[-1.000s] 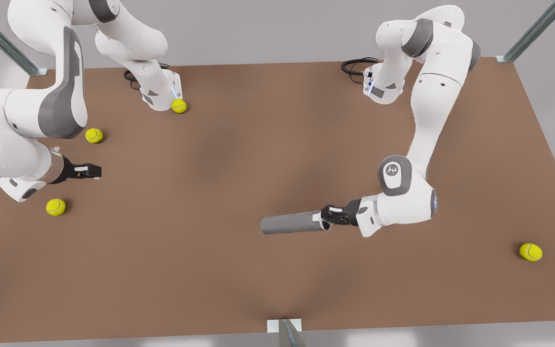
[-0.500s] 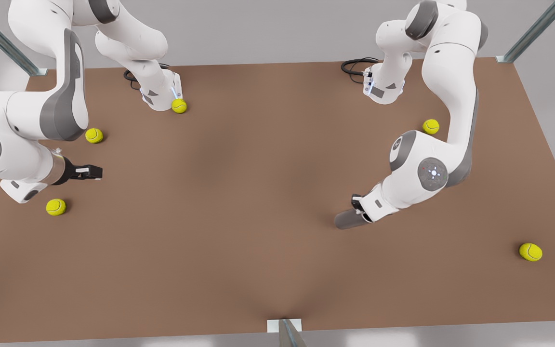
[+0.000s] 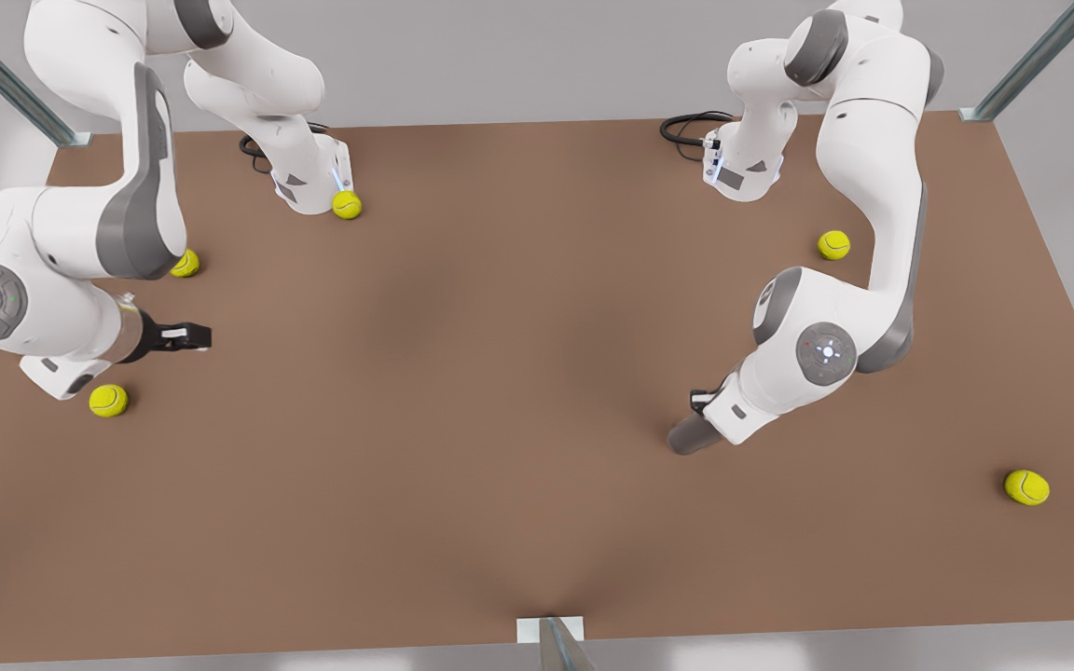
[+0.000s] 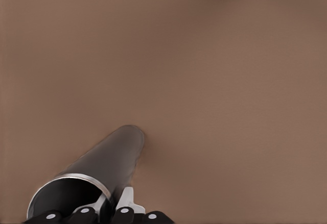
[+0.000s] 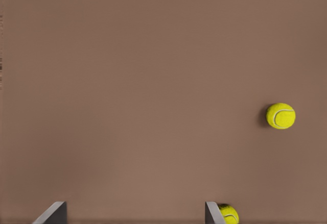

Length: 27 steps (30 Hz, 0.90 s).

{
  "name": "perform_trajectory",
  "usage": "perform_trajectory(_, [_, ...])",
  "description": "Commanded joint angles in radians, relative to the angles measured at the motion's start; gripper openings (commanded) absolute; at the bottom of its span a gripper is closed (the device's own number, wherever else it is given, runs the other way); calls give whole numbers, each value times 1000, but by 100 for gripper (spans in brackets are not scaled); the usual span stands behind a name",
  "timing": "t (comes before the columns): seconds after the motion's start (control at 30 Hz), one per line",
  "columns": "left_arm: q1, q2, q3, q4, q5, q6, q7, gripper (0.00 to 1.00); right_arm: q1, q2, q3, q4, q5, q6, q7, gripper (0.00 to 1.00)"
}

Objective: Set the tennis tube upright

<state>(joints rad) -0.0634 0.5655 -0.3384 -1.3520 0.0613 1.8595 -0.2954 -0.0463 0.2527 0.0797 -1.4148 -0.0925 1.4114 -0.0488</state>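
Observation:
The tennis tube [image 3: 688, 438] is a dark-grey cylinder at the front view's right, tipped steeply with its lower end at the brown table [image 3: 500, 373]. My left gripper [image 3: 705, 403] is shut on its upper end. In the left wrist view the tennis tube [image 4: 104, 163] runs away from the camera toward the table, its light rim nearest, and my left gripper [image 4: 110, 213] pinches that rim wall with one finger inside and one outside. My right gripper [image 3: 186, 336] waits high over the table at the front view's left. Its fingers [image 5: 52, 214] stand wide apart, open on nothing.
Several yellow-green tennis balls lie on the table: one [image 3: 108, 400] just in front of the right arm, one [image 3: 185, 265] behind it, one [image 3: 347, 204] at an arm base, one [image 3: 833, 244] behind the left arm, one [image 3: 1026, 486] far right.
The left arm has swung the tube from lying flat to a steep tilt and carried it toward the front view's right. The right gripper has edged slightly toward the table's middle.

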Motion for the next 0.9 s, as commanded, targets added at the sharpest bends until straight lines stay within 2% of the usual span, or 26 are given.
perform_trajectory(0.0, [-1,-1,-1,1,15,0,-137,97,0,2,0,0,0,1,1,100])
perform_trajectory(0.03, [-6,-3,-1,1,25,0,-140,100,9,3,0,0,-1,1,1,100])
perform_trajectory(0.4, [-19,-49,-5,14,18,-58,-202,100,11,10,0,2,-1,3,1,100])
perform_trajectory(0.53, [-12,-49,-2,284,25,-473,-197,100,14,8,0,2,-4,1,1,100])
perform_trajectory(0.6, [2,-78,-5,309,69,-562,-145,100,14,10,0,2,-7,1,3,100])
perform_trajectory(0.63, [2,-91,5,309,71,-560,-90,100,14,10,0,2,-7,1,3,100])
perform_trajectory(0.67, [13,-171,21,210,69,-496,-9,100,14,10,0,2,-7,1,3,100])
perform_trajectory(0.7, [-6,-299,74,15,61,-424,99,100,19,8,0,2,-4,1,3,100])
perform_trajectory(0.87, [-29,-335,133,8,6,-464,140,100,22,10,0,2,-7,1,4,100])
